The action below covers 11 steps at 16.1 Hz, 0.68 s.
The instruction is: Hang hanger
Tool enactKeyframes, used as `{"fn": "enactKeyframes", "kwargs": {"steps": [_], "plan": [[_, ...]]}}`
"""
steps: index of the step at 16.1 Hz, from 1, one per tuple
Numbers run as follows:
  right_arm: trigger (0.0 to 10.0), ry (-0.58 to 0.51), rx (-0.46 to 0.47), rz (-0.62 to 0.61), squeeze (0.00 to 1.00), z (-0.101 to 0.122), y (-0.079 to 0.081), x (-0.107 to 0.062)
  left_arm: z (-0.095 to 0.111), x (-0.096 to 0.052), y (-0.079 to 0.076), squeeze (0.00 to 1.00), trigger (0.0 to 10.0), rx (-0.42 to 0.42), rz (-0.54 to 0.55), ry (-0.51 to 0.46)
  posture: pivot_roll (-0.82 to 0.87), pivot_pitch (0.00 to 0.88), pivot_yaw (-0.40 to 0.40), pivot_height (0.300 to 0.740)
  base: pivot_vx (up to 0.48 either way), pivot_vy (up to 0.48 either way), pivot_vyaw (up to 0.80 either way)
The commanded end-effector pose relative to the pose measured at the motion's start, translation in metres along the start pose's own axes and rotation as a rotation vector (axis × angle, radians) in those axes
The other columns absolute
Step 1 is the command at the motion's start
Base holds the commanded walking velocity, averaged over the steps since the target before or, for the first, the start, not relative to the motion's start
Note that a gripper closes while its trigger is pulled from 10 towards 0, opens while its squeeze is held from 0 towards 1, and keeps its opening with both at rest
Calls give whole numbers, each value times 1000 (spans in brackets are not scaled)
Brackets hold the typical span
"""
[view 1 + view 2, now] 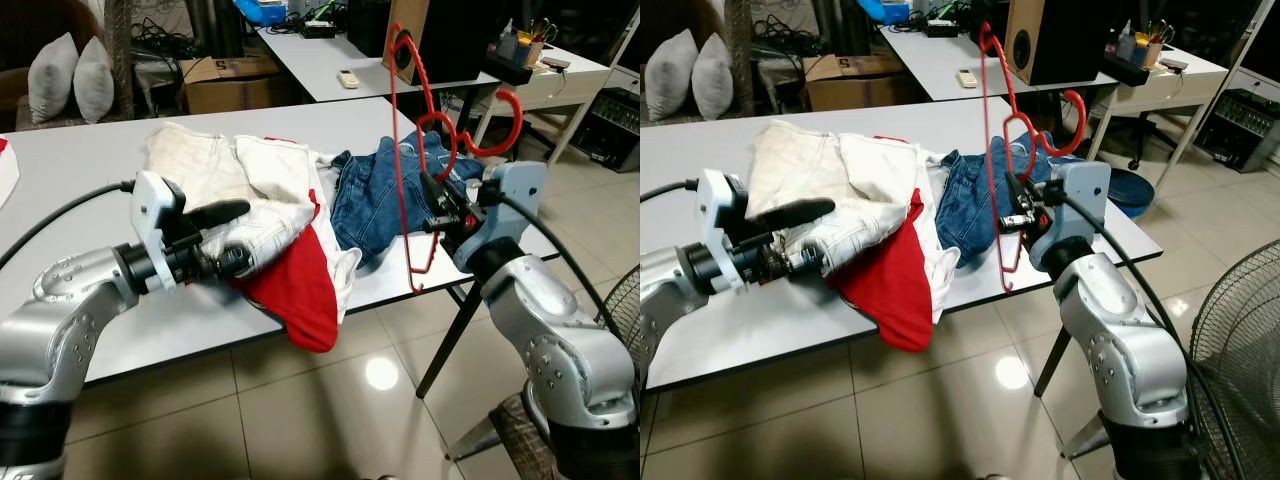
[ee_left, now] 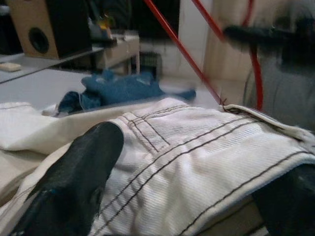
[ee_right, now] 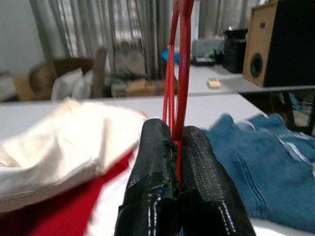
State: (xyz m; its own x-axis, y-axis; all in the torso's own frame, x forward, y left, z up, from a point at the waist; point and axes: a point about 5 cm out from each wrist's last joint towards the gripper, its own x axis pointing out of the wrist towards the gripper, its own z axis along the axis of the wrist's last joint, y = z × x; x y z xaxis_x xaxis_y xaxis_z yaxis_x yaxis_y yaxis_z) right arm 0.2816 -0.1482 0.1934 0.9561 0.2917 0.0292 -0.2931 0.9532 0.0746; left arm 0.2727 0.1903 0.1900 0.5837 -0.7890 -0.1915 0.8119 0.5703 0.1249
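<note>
A red wire hanger (image 1: 400, 130) stands upright over the table's right end, its hook (image 1: 508, 118) curving to the right. My right gripper (image 1: 437, 207) is shut on its lower wire; the right wrist view shows both fingers (image 3: 152, 152) pressed together on the red wire (image 3: 180, 59). A pile of clothes lies on the white table (image 1: 80, 160): white trousers (image 1: 250, 175), a red garment (image 1: 295, 285) drooping over the front edge, and blue jeans (image 1: 375, 195). My left gripper (image 1: 240, 236) is open, its fingers straddling the near edge of the white trousers (image 2: 197, 147).
Behind stands a second table with a speaker (image 1: 410, 40) and a remote. A cardboard box (image 1: 225, 80) and grey pillows (image 1: 70, 75) sit at the back left. A floor fan (image 1: 1240, 330) is close to my right side, above tiled floor.
</note>
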Motion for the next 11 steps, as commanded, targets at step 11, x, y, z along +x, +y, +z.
{"fn": "enactKeyframes", "kwargs": {"steps": [11], "plan": [[10000,-16,-103,86,0,-16,15,-11,-38,-29,-5,1000,10000,196,-189,344,-90,0,52,740,0,0,0]]}}
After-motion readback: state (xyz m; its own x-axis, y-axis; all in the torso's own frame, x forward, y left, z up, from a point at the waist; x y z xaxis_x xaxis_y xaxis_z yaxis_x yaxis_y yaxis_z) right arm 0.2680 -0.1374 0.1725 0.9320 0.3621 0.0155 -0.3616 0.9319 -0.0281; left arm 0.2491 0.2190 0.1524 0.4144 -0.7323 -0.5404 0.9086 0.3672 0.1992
